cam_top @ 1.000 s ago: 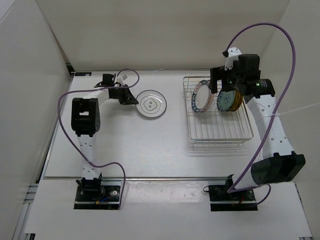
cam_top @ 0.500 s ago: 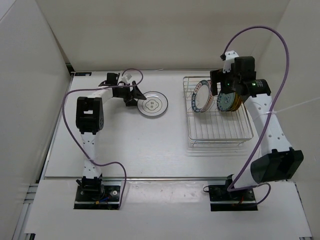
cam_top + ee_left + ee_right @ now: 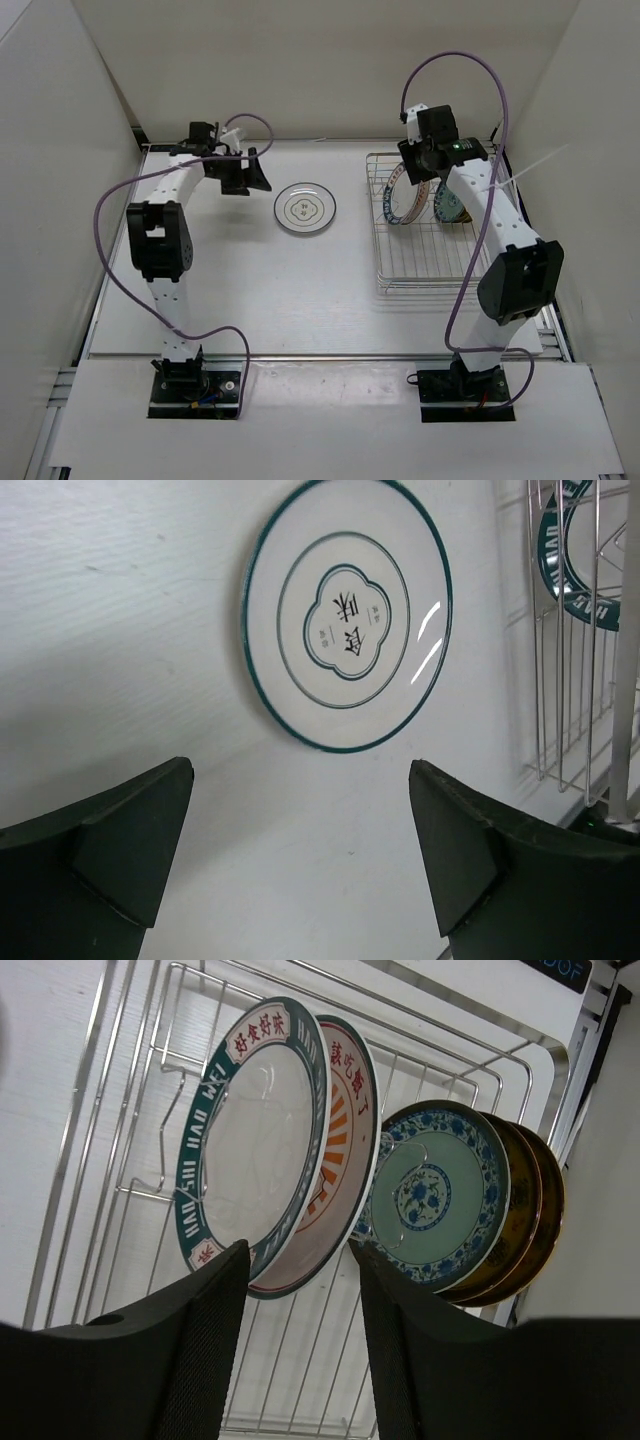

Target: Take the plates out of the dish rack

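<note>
One white plate (image 3: 305,210) with thin dark rings lies flat on the table, left of the dish rack (image 3: 440,285). My left gripper (image 3: 248,183) hovers open just left of that plate (image 3: 345,615), holding nothing. Several plates stand on edge in the rack (image 3: 145,1192): a white one with a dark lettered rim (image 3: 255,1130), an orange-centred one (image 3: 345,1130), a teal floral one (image 3: 435,1195) and a golden-brown one (image 3: 540,1210). My right gripper (image 3: 300,1250) is over the rack's back. Its half-open jaws straddle the upper rims of the dark-rimmed and orange plates.
White walls close in on the table at the back and on both sides. Purple cables loop above both arms. The rack's raised wire sides (image 3: 580,680) stand just right of the flat plate.
My left gripper opened, rose away from the ringed plate on the table and drew back to the left. My right gripper moved left along the rack to the front two plates, and its jaws narrowed.
</note>
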